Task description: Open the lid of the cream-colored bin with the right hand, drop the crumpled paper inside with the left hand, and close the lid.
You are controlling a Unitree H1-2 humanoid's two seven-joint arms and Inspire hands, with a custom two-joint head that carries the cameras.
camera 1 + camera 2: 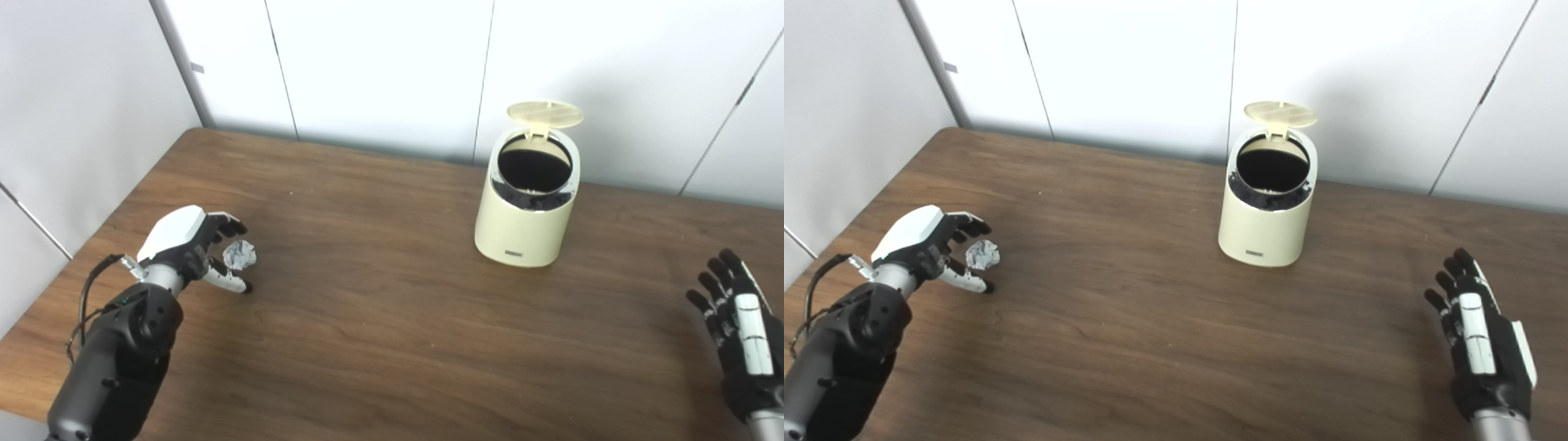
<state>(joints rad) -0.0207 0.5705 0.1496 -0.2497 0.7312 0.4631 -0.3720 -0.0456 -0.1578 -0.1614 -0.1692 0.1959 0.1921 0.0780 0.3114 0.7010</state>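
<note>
A dark brown wooden table (380, 343) with a visible grain is filling most of the scene, its far edge running close along a wall of plain white panels (380, 67) divided by thin dark vertical seams, while another pale wall is closing in the left side and meeting the panels at a grey corner strip. The cream-colored bin (525, 208) is standing upright toward the far side of the table, right of centre, with its lid (545, 114) tipped up and back on its hinge, leaving the dark round mouth with its shiny rim showing. The crumpled paper (239, 254) is lying on the tabletop at the near left, well apart from the bin. The left hand (196, 245) is hovering around it, fingers curved over one side and thumb reaching along the near side, spread wide enough that a gap is showing; whether any fingertip is touching the paper cannot be told. The right hand (1479, 331) is waiting at the near right edge of the table, back facing right, its fingers stretched out and slightly apart, holding nothing and sitting well away from the bin.
</note>
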